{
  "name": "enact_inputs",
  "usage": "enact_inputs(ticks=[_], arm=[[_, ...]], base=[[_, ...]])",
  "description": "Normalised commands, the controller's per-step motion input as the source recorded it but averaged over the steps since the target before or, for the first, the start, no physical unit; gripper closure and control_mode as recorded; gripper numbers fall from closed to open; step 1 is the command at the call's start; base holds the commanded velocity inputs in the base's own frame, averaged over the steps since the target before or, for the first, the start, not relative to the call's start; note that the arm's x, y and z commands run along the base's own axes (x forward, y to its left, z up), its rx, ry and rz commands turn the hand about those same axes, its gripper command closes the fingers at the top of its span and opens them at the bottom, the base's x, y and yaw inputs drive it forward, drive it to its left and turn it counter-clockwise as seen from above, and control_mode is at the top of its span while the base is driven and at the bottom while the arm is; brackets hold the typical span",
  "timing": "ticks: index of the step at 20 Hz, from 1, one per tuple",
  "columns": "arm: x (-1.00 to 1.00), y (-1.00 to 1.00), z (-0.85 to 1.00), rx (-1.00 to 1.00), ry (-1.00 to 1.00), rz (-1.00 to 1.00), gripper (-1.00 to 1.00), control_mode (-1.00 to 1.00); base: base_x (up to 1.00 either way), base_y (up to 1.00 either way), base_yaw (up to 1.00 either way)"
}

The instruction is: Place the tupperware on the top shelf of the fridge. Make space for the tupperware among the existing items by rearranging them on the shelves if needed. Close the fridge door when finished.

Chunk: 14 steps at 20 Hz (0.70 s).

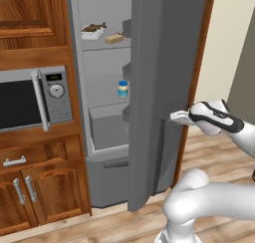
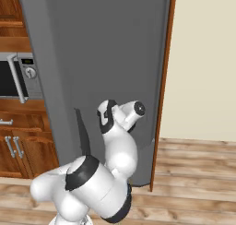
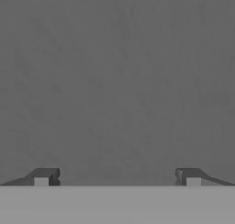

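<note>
**Ana:** Gripper (image 3: 117, 176) spread wide and empty, its tips facing the outer face of the fridge door (image 1: 164, 62), very near it.

**Ben:** And the door?

**Ana:** Partly open, standing between the arm and the fridge (image 1: 107, 132); items sit on the top shelf (image 1: 107, 44).

**Ben:** How will it handle?

**Ana:** Probably stiff, fairly heavy and smooth, swinging on its hinge. I'd push flat against the panel, well out from the hinge.

**Ben:** Arm pose?

**Ana:** Reaching forward at mid-height, hand level and pointed at the panel.
</note>
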Motion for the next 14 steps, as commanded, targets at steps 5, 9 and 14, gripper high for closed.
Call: enact_inputs(ticks=[5, 9, 14], arm=[[0.67, 0.93, 0.44, -0.07, -0.19, -0.29, -1.00, -1.00], [0.58, 1.00, 0.09, -0.20, -0.01, -0.21, -1.00, -1.00], [0.63, 0.72, -0.02, -0.19, 0.09, -0.30, -1.00, -1.00]], base=[[0.00, 0.00, 0.00], [0.00, 0.00, 0.00], [0.00, 0.00, 0.00]])
